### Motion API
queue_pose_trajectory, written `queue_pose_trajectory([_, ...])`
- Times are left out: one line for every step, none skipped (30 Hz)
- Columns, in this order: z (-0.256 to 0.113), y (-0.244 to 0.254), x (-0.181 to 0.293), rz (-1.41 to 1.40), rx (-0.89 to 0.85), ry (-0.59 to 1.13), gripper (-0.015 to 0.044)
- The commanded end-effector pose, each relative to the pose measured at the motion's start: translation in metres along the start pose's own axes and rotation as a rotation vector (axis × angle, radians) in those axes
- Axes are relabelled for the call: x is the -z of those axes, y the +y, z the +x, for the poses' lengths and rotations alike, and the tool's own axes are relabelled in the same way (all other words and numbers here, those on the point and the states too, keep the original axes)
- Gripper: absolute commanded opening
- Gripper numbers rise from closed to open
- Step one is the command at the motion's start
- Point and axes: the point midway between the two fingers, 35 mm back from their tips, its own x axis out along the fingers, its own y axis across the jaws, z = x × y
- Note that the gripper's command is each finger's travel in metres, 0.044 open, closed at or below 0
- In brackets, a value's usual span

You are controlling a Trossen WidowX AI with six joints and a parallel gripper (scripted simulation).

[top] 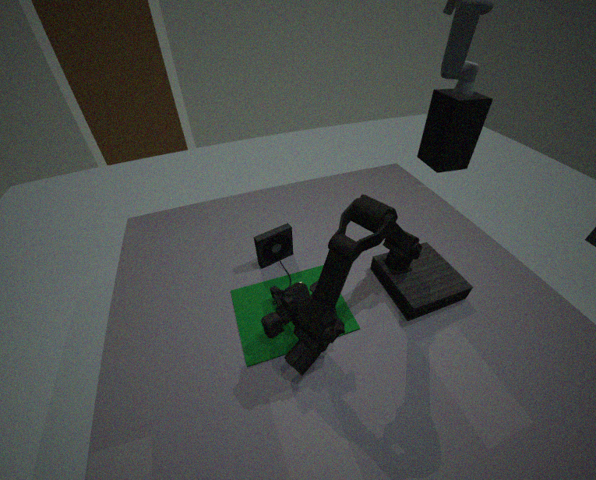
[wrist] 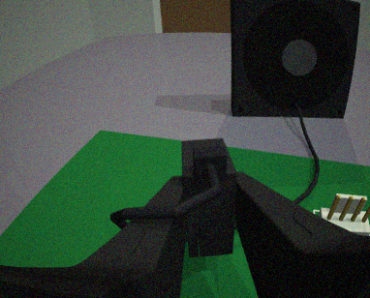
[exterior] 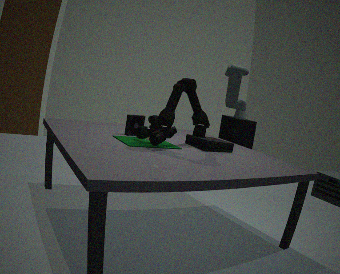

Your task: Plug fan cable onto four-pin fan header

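My gripper [wrist: 207,184] is shut on the fan's plug [wrist: 210,232], a dark block with a cable stub [wrist: 146,213] bending off to the left. The plug is over the green board [top: 252,346] [exterior: 129,143] [wrist: 107,169], left of the header in the wrist view and apart from it. The white header [wrist: 347,223] [top: 300,282] [exterior: 148,138] shows bare brass pins. The black fan [top: 276,246] [exterior: 135,125] [wrist: 299,58] stands behind the board. Its cable [top: 287,271] [wrist: 317,164] drops towards the board and passes behind the right finger. The plug's underside is hidden.
The arm's base block [top: 427,284] [exterior: 208,143] stands on the table [top: 174,309] [exterior: 120,165], right of the board in the top and exterior views. Another arm on a black pedestal [top: 450,132] [exterior: 236,129] is beyond the table. The arm covers part of the board in the top view.
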Motion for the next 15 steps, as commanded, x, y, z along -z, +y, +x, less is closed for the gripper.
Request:
queue_pose_trajectory([0.0011, -0.0002, 0.0045, -0.006, 0.000, -0.001, 0.0000])
queue_pose_trajectory([0.0012, -0.0002, 0.0053, -0.006, 0.000, -0.001, 0.0000])
queue_pose_trajectory([0.0014, -0.0003, 0.0061, -0.006, 0.000, -0.001, 0.0000])
queue_pose_trajectory([0.0016, -0.0003, 0.0069, -0.006, 0.000, -0.001, 0.0000])
queue_pose_trajectory([0.0017, -0.0003, 0.0077, -0.006, 0.000, -0.001, 0.0000])
queue_pose_trajectory([0.0019, -0.0003, 0.0085, -0.006, 0.000, -0.001, 0.0000])
queue_pose_trajectory([0.0020, -0.0003, 0.0093, -0.006, 0.000, -0.001, 0.0000])
queue_pose_trajectory([0.0022, -0.0003, 0.0101, -0.006, 0.000, -0.001, 0.0000])
queue_pose_trajectory([0.0023, -0.0003, 0.0109, -0.006, 0.000, -0.001, 0.0000])
queue_pose_trajectory([0.0025, -0.0003, 0.0118, -0.006, 0.000, -0.001, 0.0000])
queue_pose_trajectory([0.0026, -0.0003, 0.0125, -0.006, 0.000, -0.001, 0.0000])
queue_pose_trajectory([0.0028, -0.0003, 0.0133, -0.006, 0.000, -0.001, 0.0000])
queue_pose_trajectory([0.0030, -0.0003, 0.0141, -0.007, 0.000, -0.001, 0.0000])
queue_pose_trajectory([0.0021, -0.0002, 0.0104, -0.001, 0.000, 0.000, 0.0000])
queue_pose_trajectory([0.0021, -0.0002, 0.0104, -0.001, 0.000, 0.000, 0.0000])
